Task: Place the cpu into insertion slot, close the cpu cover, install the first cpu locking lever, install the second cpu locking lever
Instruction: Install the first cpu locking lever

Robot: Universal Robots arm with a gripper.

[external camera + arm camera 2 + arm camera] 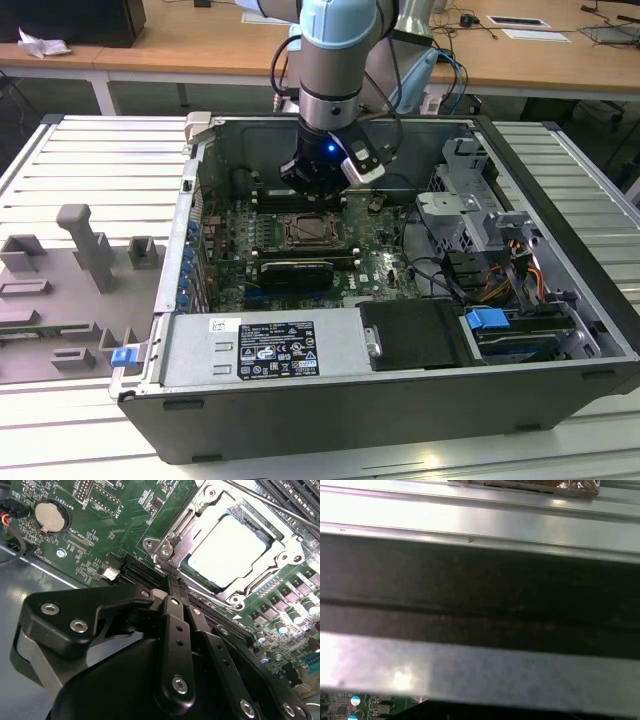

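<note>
Ribbed grey tabletop (90, 160) carried an open computer case (330, 400) with the green motherboard (375, 255) lying flat inside. Nearest the second wrist view, the claw (170, 592) had its fingers drawn together, gripping nothing. Just beyond the fingertips sat the insertion slot (167, 550), the cpu (227, 547) already seated in it, the cpu cover (277, 555) lying over its edges (levers' state could not be judged).

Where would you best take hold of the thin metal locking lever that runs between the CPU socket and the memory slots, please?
Probably on the straight bare stretch of the locking lever, pinched across its thin width from above. It is a slim rod beside the cpu cover, and the memory slots crowd its other side.
</note>
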